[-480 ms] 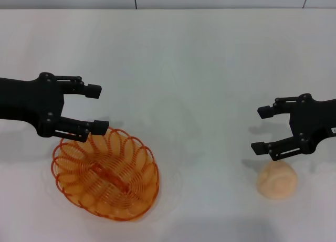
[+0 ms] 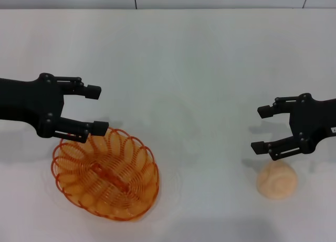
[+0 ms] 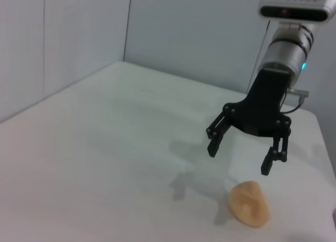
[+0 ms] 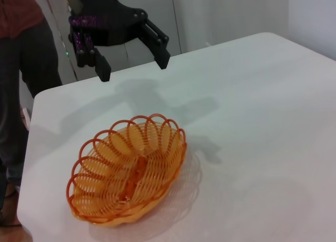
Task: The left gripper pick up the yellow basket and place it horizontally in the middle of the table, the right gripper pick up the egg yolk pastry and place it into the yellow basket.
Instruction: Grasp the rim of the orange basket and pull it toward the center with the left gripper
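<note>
Now the left gripper [image 2: 97,108] is hovering wide open and empty at the yellow basket's [image 2: 105,174] eleven o'clock rim. Ideally it is straddling one wire loop before closing. Meanwhile the right gripper [image 2: 263,129], open too, is waiting at the egg yolk pastry's [image 2: 276,180] twelve o'clock.

Yellow basket [image 2: 105,174]: orange-yellow wire, looped scalloped rim, spiral wire base. Egg yolk pastry [image 2: 276,180], right of the basket: pale peach-cream with a faint swirl. Table [image 2: 178,63] beneath the basket: plain white, unmarked. Left gripper [image 2: 97,108] and right gripper [image 2: 262,129]: black.
</note>
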Controlling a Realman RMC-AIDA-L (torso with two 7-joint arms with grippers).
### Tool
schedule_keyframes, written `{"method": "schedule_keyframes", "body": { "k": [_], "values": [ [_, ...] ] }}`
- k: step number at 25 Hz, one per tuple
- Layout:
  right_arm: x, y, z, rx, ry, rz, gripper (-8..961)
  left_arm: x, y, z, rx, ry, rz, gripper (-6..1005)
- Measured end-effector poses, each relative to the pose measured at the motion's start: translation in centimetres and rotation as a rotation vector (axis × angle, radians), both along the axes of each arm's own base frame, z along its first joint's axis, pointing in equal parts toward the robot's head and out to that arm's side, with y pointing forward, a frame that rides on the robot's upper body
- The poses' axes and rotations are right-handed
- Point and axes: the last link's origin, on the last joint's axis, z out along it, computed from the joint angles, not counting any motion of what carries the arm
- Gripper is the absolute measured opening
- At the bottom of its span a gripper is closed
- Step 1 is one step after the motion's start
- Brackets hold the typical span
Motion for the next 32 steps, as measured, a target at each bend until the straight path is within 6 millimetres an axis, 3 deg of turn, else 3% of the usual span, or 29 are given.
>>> {"method": "schedule_keyframes", "body": {
  "k": [4, 16, 21, 32],
  "values": [
    [0.0, 0.0, 0.0, 0.0, 0.001, 0.0, 875, 0.0, 0.4, -0.1, -0.026, 0.043, 0.039, 846],
    [-0.1, 0.1, 0.0, 0.005, 0.002, 0.003, 874, 0.2, 3.3, 1.4, -0.109, 0.405, 0.323, 833],
    [-0.2, 0.1, 0.0, 0.006, 0.007, 0.006, 874, -0.2, 3.6, 2.1, -0.11, 0.473, 0.404, 828],
    [-0.6, 0.4, 0.0, 0.01, 0.011, 0.017, 874, -1.8, 3.2, 1.5, -0.135, 0.579, 0.535, 817]
  ]
}}
